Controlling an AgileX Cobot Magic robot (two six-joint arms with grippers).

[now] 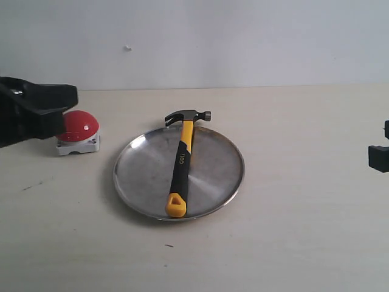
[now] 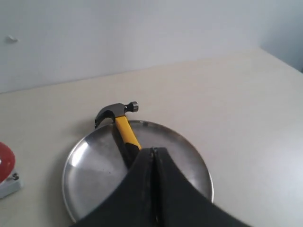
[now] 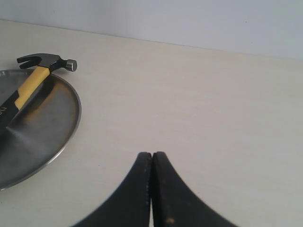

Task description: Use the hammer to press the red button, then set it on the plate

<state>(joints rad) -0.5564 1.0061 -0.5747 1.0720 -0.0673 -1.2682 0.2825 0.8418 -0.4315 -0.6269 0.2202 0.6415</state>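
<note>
The hammer (image 1: 182, 163) lies across the silver plate (image 1: 213, 167), its dark head (image 1: 188, 115) resting over the far rim and its yellow handle end near the front rim. The red button (image 1: 79, 125) sits on its white base left of the plate. My left gripper (image 1: 61, 97) hangs at the far left, in front of the button, shut and empty; in its wrist view the closed tips (image 2: 154, 150) hover over the plate (image 2: 90, 165) and hammer (image 2: 124, 125). My right gripper (image 3: 152, 154) is shut and empty, away from the plate (image 3: 52, 118); only a dark piece of it (image 1: 378, 157) shows at the right edge.
The beige table (image 1: 304, 213) meets a pale wall (image 1: 243, 36) behind. A few small dark specks (image 1: 169, 246) mark the table in front of the plate.
</note>
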